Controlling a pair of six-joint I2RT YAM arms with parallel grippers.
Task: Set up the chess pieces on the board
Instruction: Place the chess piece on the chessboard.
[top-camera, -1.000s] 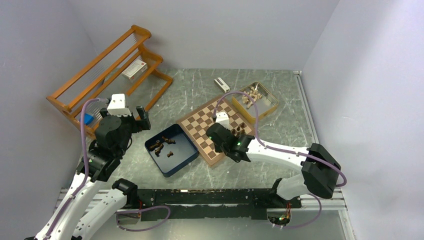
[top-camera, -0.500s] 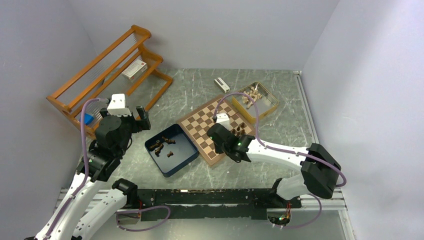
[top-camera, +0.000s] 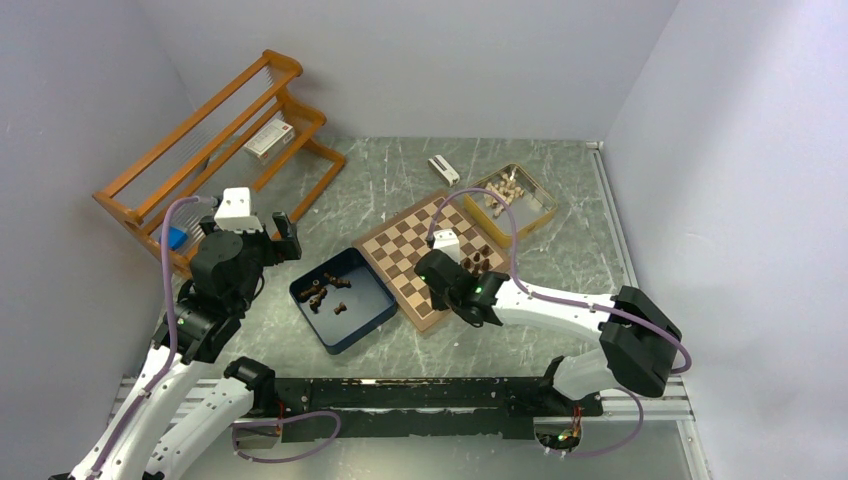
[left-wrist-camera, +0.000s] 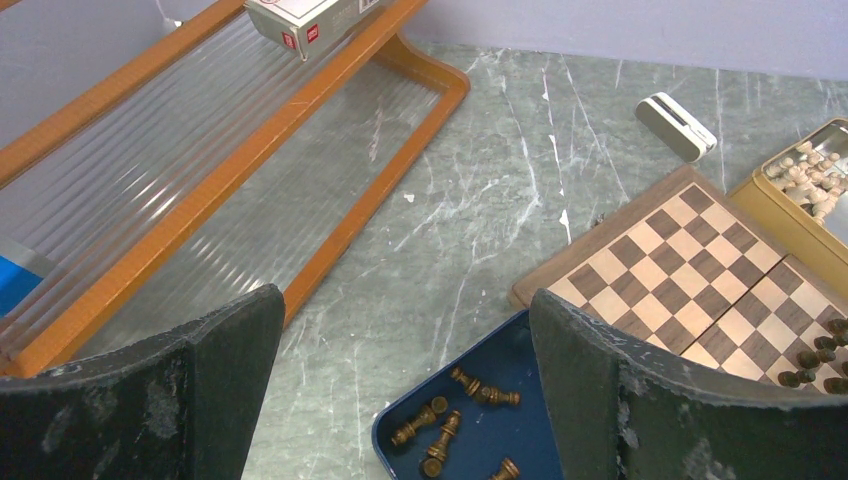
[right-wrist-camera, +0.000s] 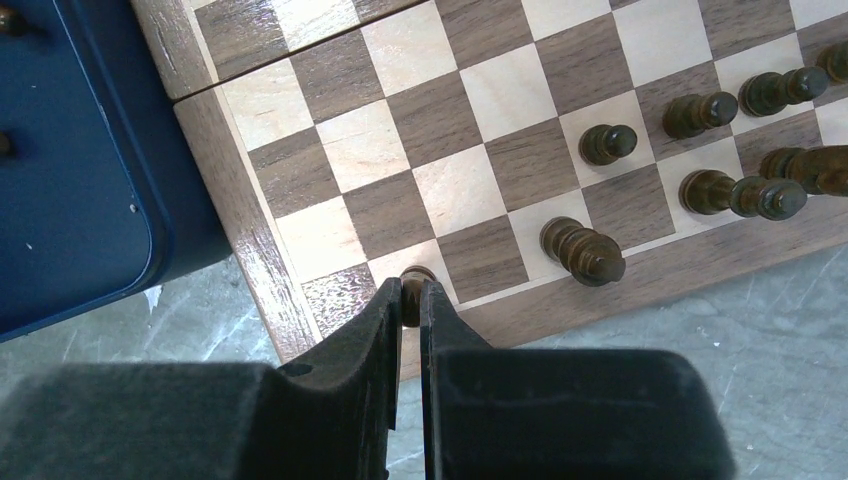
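The board (top-camera: 402, 243) lies mid-table at an angle. In the right wrist view my right gripper (right-wrist-camera: 411, 290) is shut on a dark brown chess piece (right-wrist-camera: 413, 280), held over a light square by the board's (right-wrist-camera: 350, 150) near edge, close to a corner. Several dark pieces (right-wrist-camera: 583, 250) stand on the squares to its right. More dark pieces (left-wrist-camera: 440, 440) lie flat in the dark blue box (top-camera: 372, 318) left of the board. My left gripper (left-wrist-camera: 405, 300) hangs open and holds nothing, above the table between the rack and the box.
An orange wooden rack (top-camera: 220, 140) holding a small carton stands at the back left. A tan tin (top-camera: 540, 215) with pale pieces sits behind the board on the right. A small white object (top-camera: 443, 168) lies at the back. The blue box (right-wrist-camera: 70, 180) touches the board's left edge.
My right gripper has come down slightly at the board's near edge with the piece in it. The left arm has not moved.
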